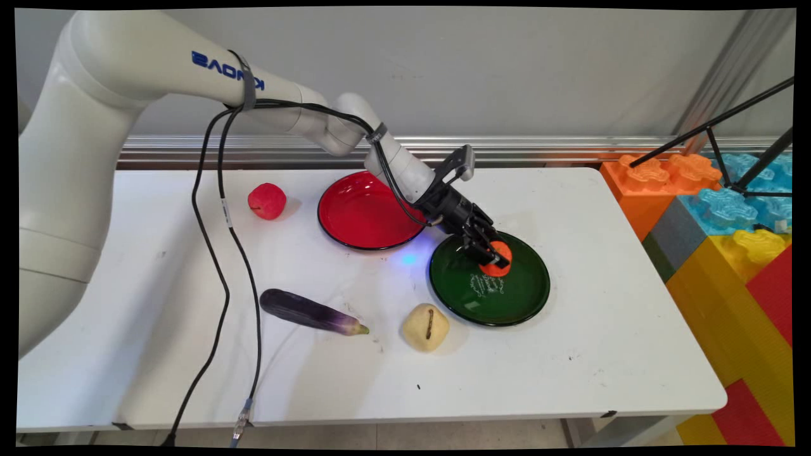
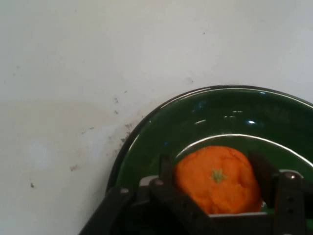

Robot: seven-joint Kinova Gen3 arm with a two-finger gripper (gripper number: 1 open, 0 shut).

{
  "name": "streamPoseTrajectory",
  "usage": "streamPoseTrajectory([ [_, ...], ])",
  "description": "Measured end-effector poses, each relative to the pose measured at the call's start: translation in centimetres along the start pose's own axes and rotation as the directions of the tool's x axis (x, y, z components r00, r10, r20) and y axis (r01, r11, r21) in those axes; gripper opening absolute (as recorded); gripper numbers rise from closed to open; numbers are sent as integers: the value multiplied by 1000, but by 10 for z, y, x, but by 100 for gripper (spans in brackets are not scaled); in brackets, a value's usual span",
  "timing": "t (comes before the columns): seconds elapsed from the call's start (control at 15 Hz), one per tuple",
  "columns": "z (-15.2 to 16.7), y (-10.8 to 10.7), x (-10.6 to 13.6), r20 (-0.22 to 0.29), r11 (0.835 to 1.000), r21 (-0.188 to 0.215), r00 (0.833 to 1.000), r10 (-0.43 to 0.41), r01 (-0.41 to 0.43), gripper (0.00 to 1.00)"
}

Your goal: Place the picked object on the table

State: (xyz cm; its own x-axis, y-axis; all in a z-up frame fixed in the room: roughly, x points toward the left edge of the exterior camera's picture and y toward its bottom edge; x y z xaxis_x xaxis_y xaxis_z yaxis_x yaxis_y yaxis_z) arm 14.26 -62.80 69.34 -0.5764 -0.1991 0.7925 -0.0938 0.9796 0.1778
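Observation:
My gripper (image 1: 496,256) reaches down from the upper left into the green plate (image 1: 507,303). It is shut on an orange (image 1: 498,268), which rests on or just above the plate's far half. In the hand view the orange (image 2: 217,178), its green stem mark facing the camera, sits between the two black fingers (image 2: 166,169), one pressed against each side, and the gripper (image 2: 212,165) is centred on it. The green plate (image 2: 161,142) curves around behind the fruit, with white table beyond.
A red plate (image 1: 361,215) lies just left of the green one, partly behind the arm. A red apple (image 1: 267,201) sits at the back left. A purple eggplant (image 1: 310,311) and a pale yellow pear (image 1: 426,327) lie in front. Large coloured blocks (image 1: 728,209) stand beyond the table's right edge.

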Motion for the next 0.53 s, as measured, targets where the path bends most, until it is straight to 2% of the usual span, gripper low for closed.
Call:
streamPoseTrajectory([
  [0.53, -27, 13, 1, -23, 1000, -10, 1000, 7, -7, 0],
])
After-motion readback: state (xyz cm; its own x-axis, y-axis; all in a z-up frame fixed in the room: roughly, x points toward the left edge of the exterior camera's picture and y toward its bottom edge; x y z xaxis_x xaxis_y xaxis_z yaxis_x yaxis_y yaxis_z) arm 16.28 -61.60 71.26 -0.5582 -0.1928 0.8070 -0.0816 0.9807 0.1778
